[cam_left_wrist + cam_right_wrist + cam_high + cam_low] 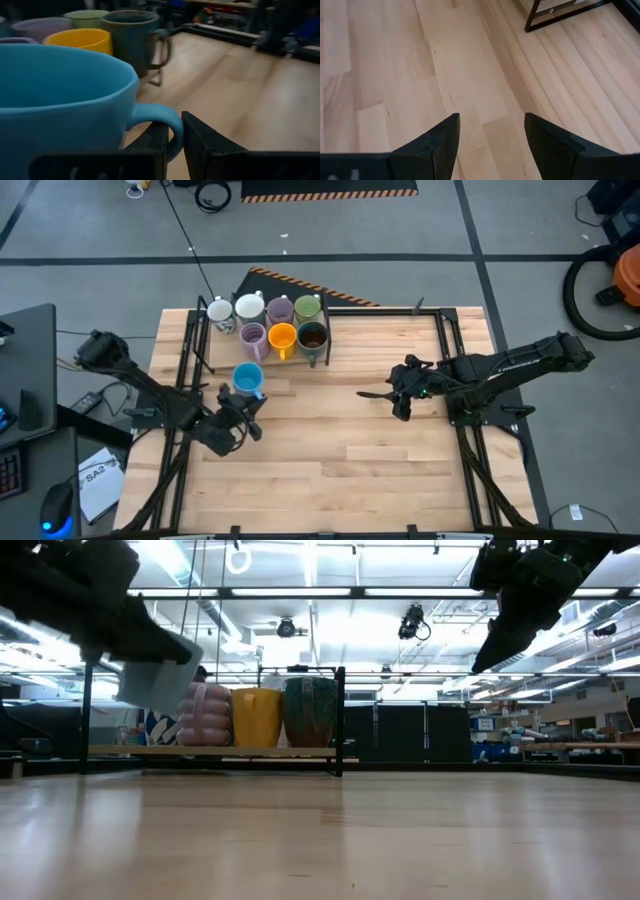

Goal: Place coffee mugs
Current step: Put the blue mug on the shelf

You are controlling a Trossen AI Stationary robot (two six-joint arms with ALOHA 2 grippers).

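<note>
Blue mug (60, 105) fills the left wrist view, glossy, with its handle loop caught between the left gripper's (174, 145) dark fingers (155, 145), which are pinched nearly together on it. In the high view this mug (248, 378) sits just ahead of the left gripper (243, 402), near the table's left side and a little in front of the mug cluster. In the low view it shows pale, lifted clear of the wood.

Pale wooden planks make up the table (340, 450), framed by black metal rails. Grey floor with lines lies around it, a hazard-striped strip at the far edge, a desk with keyboard and mouse at the left, and an orange vacuum at the far right. The low view looks into a bright workshop with ceiling lights and dark benches.

At the table's far left edge stand seven mugs in two rows. Back row, left to right: white mug (220, 312), second white mug (250, 307), lilac mug (280, 309), green mug (307, 307). Front row: second lilac mug (254, 336), orange mug (283, 337), dark grey-green mug (313, 337). They touch or nearly touch, all upright.

The left arm reaches in from the left edge, bent low toward the blue mug. The right arm stretches in from the right side, its right gripper (378, 393) pointing left over bare wood at mid-table, well apart from the mugs, fingers (432, 145) spread wide and holding nothing.
</note>
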